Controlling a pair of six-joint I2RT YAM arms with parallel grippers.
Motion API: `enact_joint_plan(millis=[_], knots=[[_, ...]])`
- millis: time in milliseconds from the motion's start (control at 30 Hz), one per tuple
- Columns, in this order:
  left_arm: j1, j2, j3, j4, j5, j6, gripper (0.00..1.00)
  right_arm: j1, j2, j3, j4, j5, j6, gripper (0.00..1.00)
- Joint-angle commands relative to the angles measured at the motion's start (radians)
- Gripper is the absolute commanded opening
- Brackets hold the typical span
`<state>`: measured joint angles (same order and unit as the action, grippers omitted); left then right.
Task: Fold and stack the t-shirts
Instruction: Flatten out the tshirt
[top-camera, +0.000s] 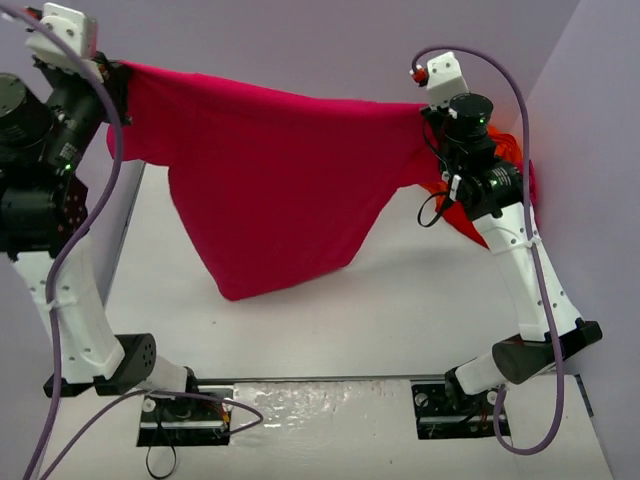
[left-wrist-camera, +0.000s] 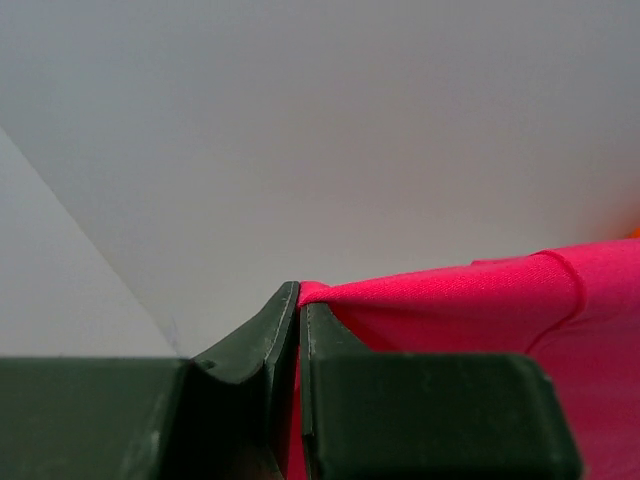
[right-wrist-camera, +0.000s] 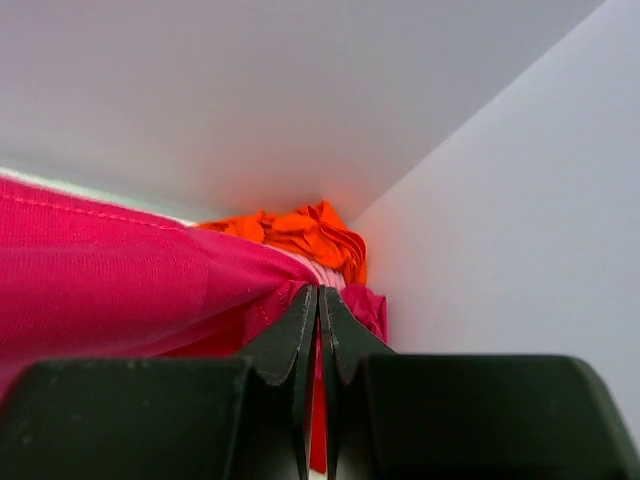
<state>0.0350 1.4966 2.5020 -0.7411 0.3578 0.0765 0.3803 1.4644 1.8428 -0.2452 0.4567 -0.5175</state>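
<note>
Your far-right pile is mostly screened.
You get only slivers of the t-shirt heap (top-camera: 460, 220) behind the right arm (top-camera: 495, 190), so its count can't be told. The left arm (top-camera: 40, 180) runs off the top view's left edge, and the spread crimson shirt (top-camera: 270, 190) hides the desk (top-camera: 330, 330) behind it.

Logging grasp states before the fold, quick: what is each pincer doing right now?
Left pincer: closed, pinching one upper corner of the crimson shirt.
Right pincer: closed, pinching the opposite upper corner of the same shirt.
</note>
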Motion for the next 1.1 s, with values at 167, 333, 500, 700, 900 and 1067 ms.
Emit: enact_joint_plan(millis=[167, 333, 500, 700, 900, 1067], knots=[[-0.116, 0.325, -0.009, 0.074, -0.138, 0.146, 0.00, -0.100, 0.080, -0.044, 0.101, 0.093, -0.081, 0.00], [-0.280, 0.486, 0.018, 0.055, -0.298, 0.225, 0.00, -0.195, 0.096, -0.035, 0.104, 0.073, -0.055, 0.00], [-0.380, 0.597, 0.194, 0.075, -0.347, 0.221, 0.00, -0.233, 0.004, -0.032, 0.093, -0.046, -0.035, 0.00], [-0.426, 0.592, 0.241, 0.161, -0.348, 0.215, 0.00, -0.236, -0.039, 0.092, -0.068, -0.262, 0.043, 0.00], [-0.349, 0.559, 0.161, 0.236, -0.461, 0.197, 0.00, -0.214, -0.073, 0.077, -0.300, -0.872, 0.086, 0.00], [-0.276, 0.549, -0.023, 0.331, -0.586, 0.230, 0.00, -0.130, -0.056, -0.015, -0.378, -1.185, 0.086, 0.00]])
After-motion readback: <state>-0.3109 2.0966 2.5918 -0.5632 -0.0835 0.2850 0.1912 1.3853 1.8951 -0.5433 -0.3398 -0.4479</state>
